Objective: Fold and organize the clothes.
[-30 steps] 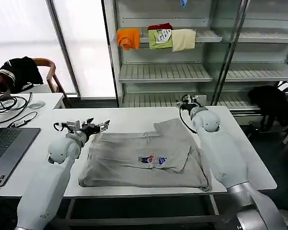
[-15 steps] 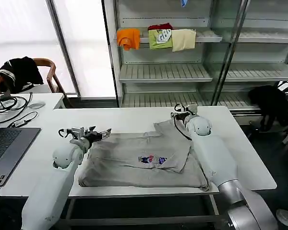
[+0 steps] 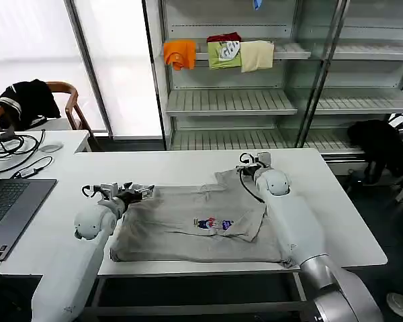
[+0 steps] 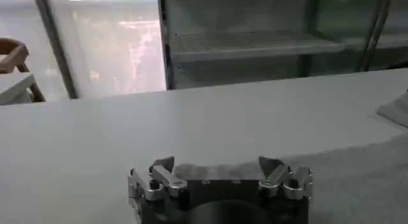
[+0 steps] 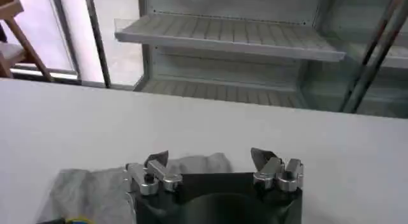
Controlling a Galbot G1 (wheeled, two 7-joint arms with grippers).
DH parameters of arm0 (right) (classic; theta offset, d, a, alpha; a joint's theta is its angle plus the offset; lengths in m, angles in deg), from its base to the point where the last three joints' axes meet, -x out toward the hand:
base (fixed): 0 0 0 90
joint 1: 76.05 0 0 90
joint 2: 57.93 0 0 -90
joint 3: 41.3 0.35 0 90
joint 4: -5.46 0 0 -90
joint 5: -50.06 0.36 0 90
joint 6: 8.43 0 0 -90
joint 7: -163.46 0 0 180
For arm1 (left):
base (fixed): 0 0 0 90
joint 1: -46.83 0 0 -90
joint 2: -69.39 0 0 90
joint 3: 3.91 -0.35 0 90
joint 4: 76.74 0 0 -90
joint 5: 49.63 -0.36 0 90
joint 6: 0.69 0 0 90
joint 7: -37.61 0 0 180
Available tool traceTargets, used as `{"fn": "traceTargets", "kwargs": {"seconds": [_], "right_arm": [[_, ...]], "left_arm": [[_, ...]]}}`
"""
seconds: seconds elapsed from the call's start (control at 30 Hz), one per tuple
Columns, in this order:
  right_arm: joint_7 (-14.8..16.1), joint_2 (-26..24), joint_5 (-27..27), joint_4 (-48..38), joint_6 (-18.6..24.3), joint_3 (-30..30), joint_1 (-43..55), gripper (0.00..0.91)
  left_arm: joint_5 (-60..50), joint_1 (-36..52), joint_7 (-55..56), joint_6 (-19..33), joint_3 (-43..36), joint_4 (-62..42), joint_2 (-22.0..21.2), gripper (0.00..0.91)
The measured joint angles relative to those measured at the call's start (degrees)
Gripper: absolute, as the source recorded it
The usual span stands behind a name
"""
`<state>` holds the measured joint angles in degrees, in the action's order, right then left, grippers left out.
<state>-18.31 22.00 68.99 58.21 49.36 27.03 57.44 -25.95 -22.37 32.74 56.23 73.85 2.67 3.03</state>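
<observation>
While both grippers' jaws gape, the shirt [image 3: 198,225] lies lengthwise across the table [image 3: 168,168], collar rightward.

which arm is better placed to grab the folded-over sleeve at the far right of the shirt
The right. Its pincer, jaws open, sits at the far edge of the grey shirt right by that sleeve flap. The left pincer, also open, is at the shirt's far left corner, across the garment.

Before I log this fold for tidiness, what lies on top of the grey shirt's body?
A folded-over flap lies on the grey shirt, beside the chest print. Anything beneath that flap is covered.
</observation>
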Motion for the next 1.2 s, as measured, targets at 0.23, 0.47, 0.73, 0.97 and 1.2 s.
{"fn": "traceTargets", "kwargs": {"seconds": [0.23,0.47,0.73,0.97,1.2], "right_arm": [[0.1,0.0,-0.7,0.5,-0.1,-0.1,-0.8,0.907],[-0.1,0.1,-1.0,0.9,-0.2,-0.1,-1.5,0.867],[-0.9,0.2,-1.1,1.8,-0.3,-0.2,-2.4,0.0],[-1.2,-0.3,-1.2,2.4,-0.2,0.0,-3.2,0.0],[-1.4,-1.2,-0.7,4.0,-0.3,0.0,-4.3,0.0]], "left_arm": [[-0.1,0.2,-0.1,0.0,0.5,-0.8,0.0,0.907],[0.0,1.1,-0.2,0.1,1.0,-2.4,-0.1,0.574],[0.0,1.0,-0.4,0.1,0.8,-3.7,-0.3,0.02],[-0.3,0.6,-0.5,0.3,0.3,-3.7,-0.8,0.02],[-0.3,0.7,-0.4,0.3,-0.1,-3.5,-1.1,0.02]]}}
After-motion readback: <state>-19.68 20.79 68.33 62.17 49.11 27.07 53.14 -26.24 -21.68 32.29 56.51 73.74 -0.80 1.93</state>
